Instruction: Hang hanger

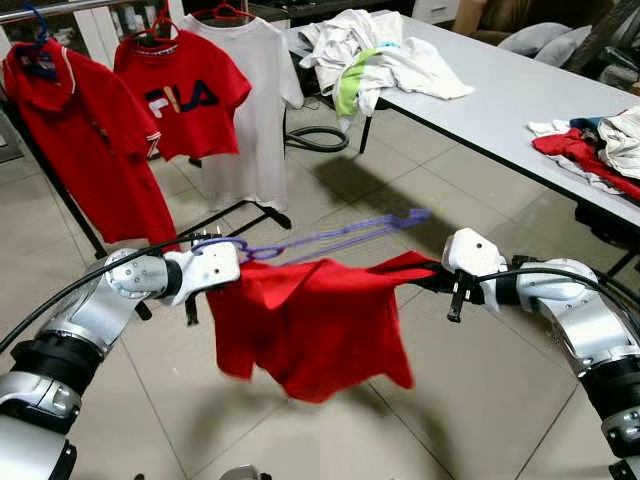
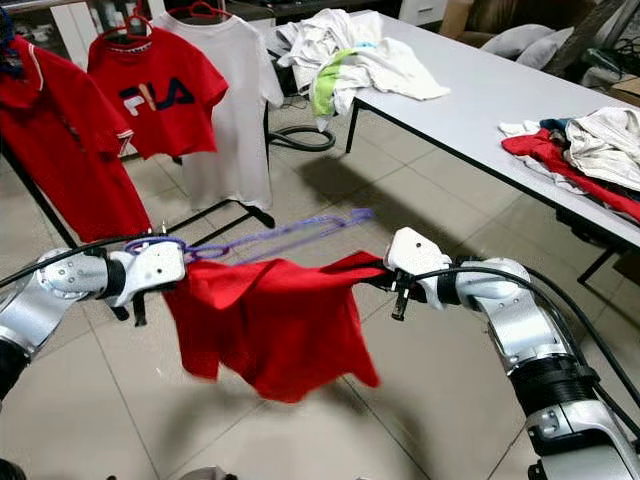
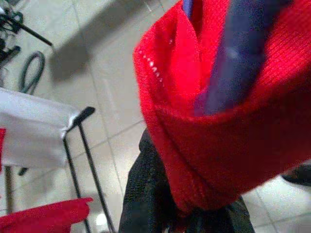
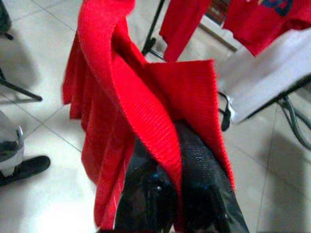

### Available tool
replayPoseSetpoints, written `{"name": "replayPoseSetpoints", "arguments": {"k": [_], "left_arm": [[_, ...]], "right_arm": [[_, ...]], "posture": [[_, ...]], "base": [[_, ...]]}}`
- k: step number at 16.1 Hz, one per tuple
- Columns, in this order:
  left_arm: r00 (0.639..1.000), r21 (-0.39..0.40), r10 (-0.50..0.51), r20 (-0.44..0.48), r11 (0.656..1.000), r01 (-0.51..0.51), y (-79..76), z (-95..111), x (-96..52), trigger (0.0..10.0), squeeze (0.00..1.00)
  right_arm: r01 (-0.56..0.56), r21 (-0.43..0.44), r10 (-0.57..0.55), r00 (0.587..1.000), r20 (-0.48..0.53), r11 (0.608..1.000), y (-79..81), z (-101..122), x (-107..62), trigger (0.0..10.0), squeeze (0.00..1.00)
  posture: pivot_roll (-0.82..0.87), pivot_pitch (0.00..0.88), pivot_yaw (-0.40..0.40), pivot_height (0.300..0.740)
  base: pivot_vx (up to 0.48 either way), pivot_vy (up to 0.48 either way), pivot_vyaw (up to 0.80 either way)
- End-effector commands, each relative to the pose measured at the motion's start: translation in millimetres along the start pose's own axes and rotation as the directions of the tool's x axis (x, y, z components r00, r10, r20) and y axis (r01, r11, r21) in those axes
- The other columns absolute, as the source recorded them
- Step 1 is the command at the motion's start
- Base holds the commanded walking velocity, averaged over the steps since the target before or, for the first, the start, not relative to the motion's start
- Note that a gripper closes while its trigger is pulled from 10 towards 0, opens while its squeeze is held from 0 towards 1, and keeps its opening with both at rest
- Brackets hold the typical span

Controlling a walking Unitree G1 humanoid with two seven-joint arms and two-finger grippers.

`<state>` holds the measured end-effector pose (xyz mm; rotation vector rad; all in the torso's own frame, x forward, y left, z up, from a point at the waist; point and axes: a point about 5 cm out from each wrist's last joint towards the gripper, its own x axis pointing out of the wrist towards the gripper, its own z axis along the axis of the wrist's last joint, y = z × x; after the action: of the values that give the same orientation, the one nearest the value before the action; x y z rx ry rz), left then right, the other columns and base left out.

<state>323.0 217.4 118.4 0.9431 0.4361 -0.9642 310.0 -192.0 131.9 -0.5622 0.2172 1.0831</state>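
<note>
Left eye view: a thin purple hanger (image 1: 330, 238) lies nearly level above the red shirt (image 1: 310, 325), its long axis running from the left hand (image 1: 215, 268) toward the bench (image 1: 520, 95).

Left wrist view: left hand clamps shirt and hanger.

Right wrist view: right hand (image 4: 177, 160) pinches shirt fabric.

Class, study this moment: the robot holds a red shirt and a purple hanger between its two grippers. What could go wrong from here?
1. Only one end of the purple hanger is inside the red shirt, so it might slip free.
2. The right gripper pinches just a fold of cloth, which may pull out.
3. The left gripper grips cloth and hanger together, so repositioning could drop both.
</note>
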Motion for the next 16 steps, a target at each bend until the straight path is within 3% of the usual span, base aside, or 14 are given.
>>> {"name": "replayPoseSetpoints", "arguments": {"k": [1,8,10,16], "left_arm": [[1.000,-0.013,-0.022,-0.001,1.000,0.022,-1.2,-2.7,-1.7,0.0,0.00],[0.980,0.052,-0.110,0.168,0.993,0.103,-10.5,16.6,0.5,0.0,0.00],[0.978,0.083,-0.148,0.148,0.987,0.137,-13.6,13.7,-1.1,0.0,0.00],[0.954,0.044,-0.291,0.075,0.956,0.289,-30.1,-2.5,-5.3,0.0,0.00]], "right_arm": [[0.018,-0.003,-0.018,1.000,0.009,1.000,-4.3,2.7,-8.7,0.0,0.00],[0.015,-0.020,-0.015,1.000,-0.013,1.000,-5.0,2.9,-7.6,0.0,0.00],[0.022,-0.021,-0.022,1.000,-0.021,1.000,-6.9,2.1,-7.9,0.0,0.00],[0.049,-0.028,-0.050,0.998,-0.024,0.998,-14.4,4.9,-10.2,0.0,0.00]], "posture": [[0.00,0.029,-0.019,0.740],[0.00,0.033,-0.020,0.740],[0.00,0.033,-0.022,0.740],[0.00,0.033,-0.024,0.740]], "base": [[0.000,0.000,0.00],[0.000,0.000,0.00],[0.000,0.000,0.00],[0.000,0.000,0.00]]}}
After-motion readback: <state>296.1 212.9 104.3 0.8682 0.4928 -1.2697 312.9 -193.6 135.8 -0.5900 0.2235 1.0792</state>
